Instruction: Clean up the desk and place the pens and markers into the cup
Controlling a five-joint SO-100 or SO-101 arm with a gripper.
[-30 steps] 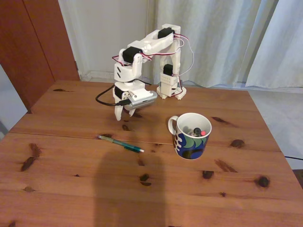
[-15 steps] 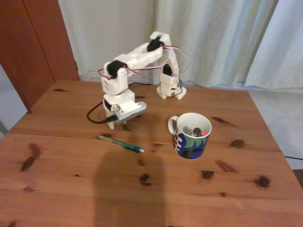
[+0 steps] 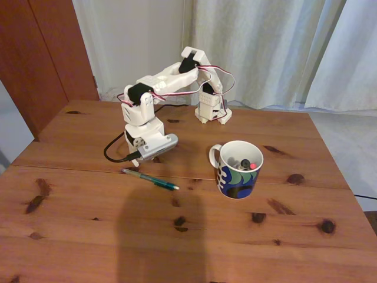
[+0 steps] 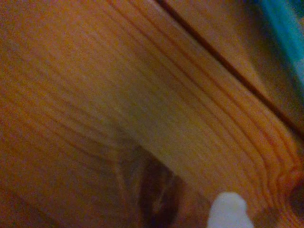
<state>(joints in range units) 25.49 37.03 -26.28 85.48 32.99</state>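
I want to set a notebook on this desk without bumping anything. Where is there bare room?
The near half of the desk, below the teal pen, is bare. So is the right side past the cup. It is crowded from the arm's base to the hand, low above the pen.

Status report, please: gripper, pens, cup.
Gripper low over desk, jaw state unclear. Teal pen lies just ahead on desk. Cup holds two pens. Nothing in between.
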